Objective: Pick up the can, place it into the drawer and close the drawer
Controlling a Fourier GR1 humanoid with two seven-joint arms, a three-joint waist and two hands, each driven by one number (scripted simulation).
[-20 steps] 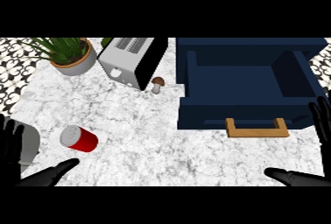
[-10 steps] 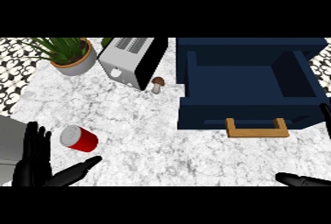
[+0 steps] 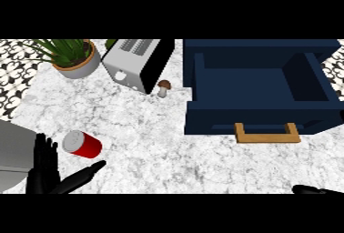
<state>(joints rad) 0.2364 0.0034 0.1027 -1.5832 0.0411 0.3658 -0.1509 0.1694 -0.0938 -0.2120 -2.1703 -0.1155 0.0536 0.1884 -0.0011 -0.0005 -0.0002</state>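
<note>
Can (image 3: 83, 144) lies on its side on the marble counter (image 3: 168, 150), lower left; long axis runs diagonally, silver top end facing up-left toward the counter's left edge, red body trailing down-right; my left hand (image 3: 48, 170) sits just beside it, below-left, fingers straight and close together, thumb stretched out under the can, not touching it. Drawer (image 3: 259, 98) stands open well apart at upper right, tan handle (image 3: 266, 133) facing me; toaster (image 3: 138, 63), small mushroom (image 3: 164, 87) and potted plant (image 3: 70, 57) along the back. My right hand (image 3: 314, 190) barely shows at the lower right edge; cannot tell its fingers' state.
</note>
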